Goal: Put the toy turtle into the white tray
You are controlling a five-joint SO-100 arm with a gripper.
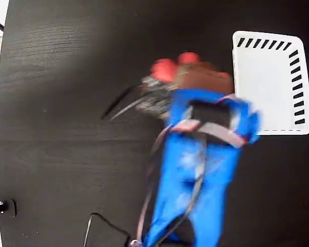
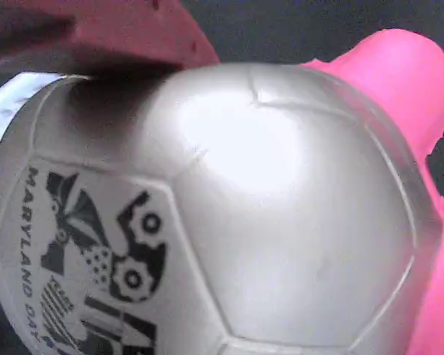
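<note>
While the blue arm (image 1: 195, 170) blurred over the dark desk (image 1: 62, 128), its end effector (image 1: 188, 69) was clamped on the toy turtle (image 2: 229, 214), whose shell filled the wrist view, left of the white tray (image 1: 265, 87), apart from it.

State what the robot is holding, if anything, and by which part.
The toy turtle, gripped by its domed shell; a brown jaw presses on the shell's top in the wrist view.

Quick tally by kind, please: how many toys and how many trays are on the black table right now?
Toys: 1, the squishy turtle with a pale domed shell and pink-red head and feet, held at the end effector.
Trays: 1, the white rectangular plastic tray with slotted sides, nothing in it.
Total: 2
</note>
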